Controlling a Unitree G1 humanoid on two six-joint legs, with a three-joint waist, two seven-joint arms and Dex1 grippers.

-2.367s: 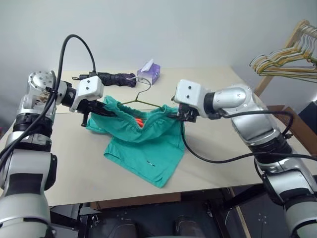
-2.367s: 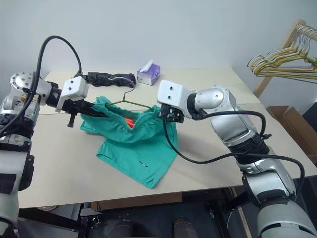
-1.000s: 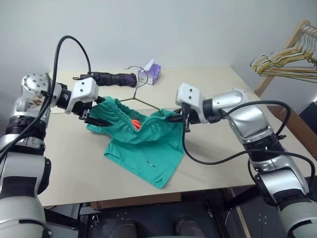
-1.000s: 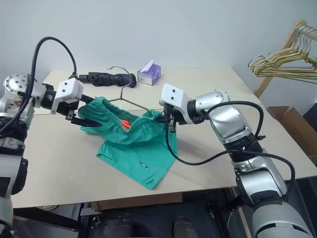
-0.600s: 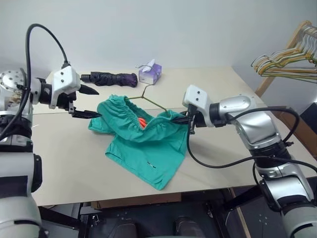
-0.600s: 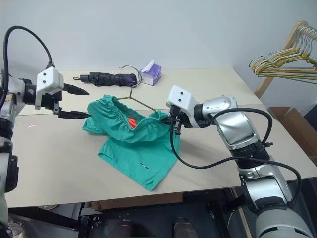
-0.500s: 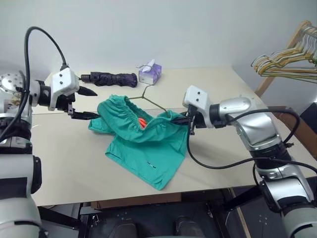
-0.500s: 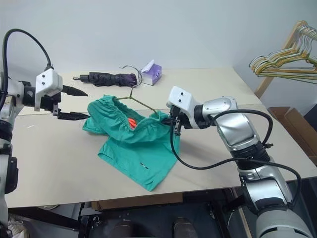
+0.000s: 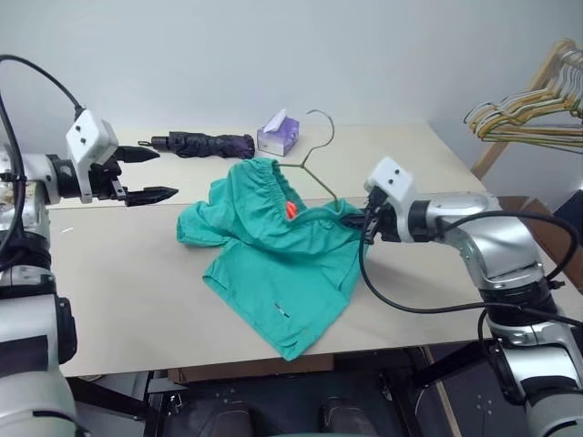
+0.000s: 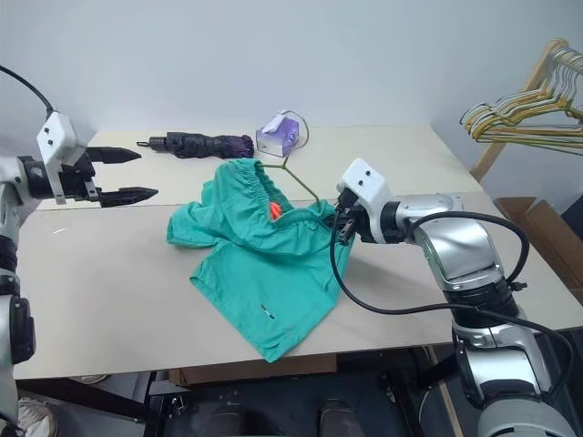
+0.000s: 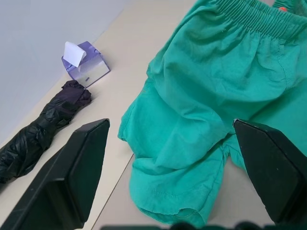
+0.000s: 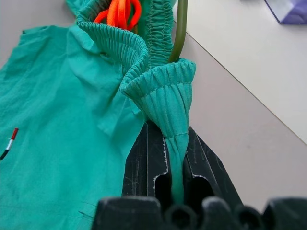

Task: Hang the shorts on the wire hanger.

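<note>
Right gripper (image 10: 339,225) pinches the waistband of the teal shorts (image 9: 273,264), held up over mid-table with the wire hanger (image 9: 310,168) threaded inside. Left gripper (image 9: 146,173), jaws spread and empty, hovers at far left. It should regrasp the opposite waistband edge to seat it over the hanger's shoulder.

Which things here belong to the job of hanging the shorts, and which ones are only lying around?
Belonging to the job:
- shorts, waistband pinched in the right gripper
- wire hanger, partly inside the shorts
- left gripper, open, apart from the shorts

Only lying about:
- folded umbrella on the table
- tissue box
- bunch of hangers on a wooden stand
</note>
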